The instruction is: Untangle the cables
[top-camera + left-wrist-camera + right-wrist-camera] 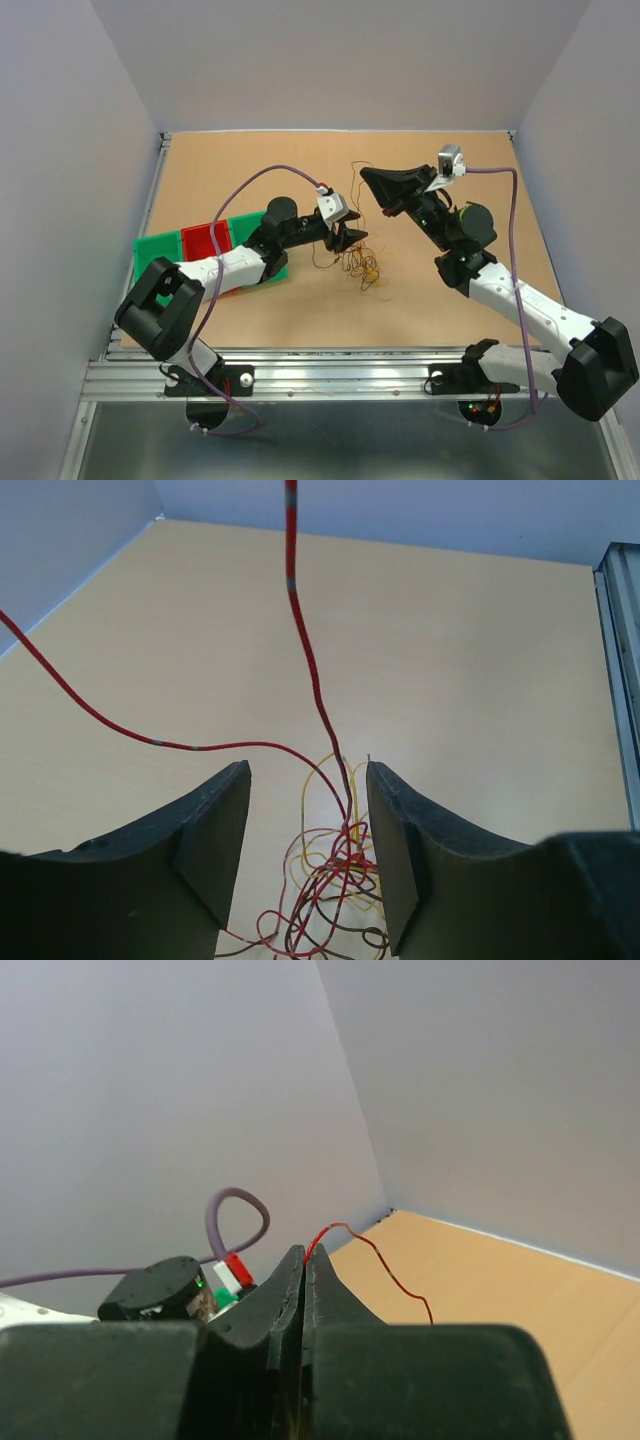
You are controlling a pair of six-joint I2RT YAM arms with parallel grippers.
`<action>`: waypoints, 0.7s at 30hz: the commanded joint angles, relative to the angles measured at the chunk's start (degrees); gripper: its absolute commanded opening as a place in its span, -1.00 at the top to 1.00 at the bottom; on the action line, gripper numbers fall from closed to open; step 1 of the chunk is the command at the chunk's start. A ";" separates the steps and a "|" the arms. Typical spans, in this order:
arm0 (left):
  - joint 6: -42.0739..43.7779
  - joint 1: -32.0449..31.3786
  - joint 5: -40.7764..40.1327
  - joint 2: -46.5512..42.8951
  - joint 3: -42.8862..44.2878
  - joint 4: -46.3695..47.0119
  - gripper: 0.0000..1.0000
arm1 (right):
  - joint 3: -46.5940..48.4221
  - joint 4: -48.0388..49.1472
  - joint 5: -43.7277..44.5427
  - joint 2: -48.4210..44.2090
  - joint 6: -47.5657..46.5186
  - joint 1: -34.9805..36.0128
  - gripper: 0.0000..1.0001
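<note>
A red wire [372,1252] is clenched in the right gripper [305,1260]; the left gripper [308,775] is spread astride the cables [330,900]. Pulled unrestrained, they may be knotted tighter.

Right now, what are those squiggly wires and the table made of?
The cables look plastic-coated, probably metal inside: smooth red, yellow and dark skins, holding springy curls. The table looks like matte tan wood or fibreboard: flat, even colour, no shine.

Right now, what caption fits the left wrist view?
Open left gripper framing the tangle of thin red, yellow and dark wires on the tan tabletop.
</note>
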 commanded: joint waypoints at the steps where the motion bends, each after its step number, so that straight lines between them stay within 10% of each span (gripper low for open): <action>1: -1.42 -0.59 -1.13 0.20 2.22 4.99 -0.17 | 6.61 4.88 2.34 -1.01 0.00 0.32 0.99; 21: 1.92 -1.64 -0.78 13.73 7.14 0.69 -0.07 | 39.04 1.98 15.08 10.68 5.28 0.32 0.99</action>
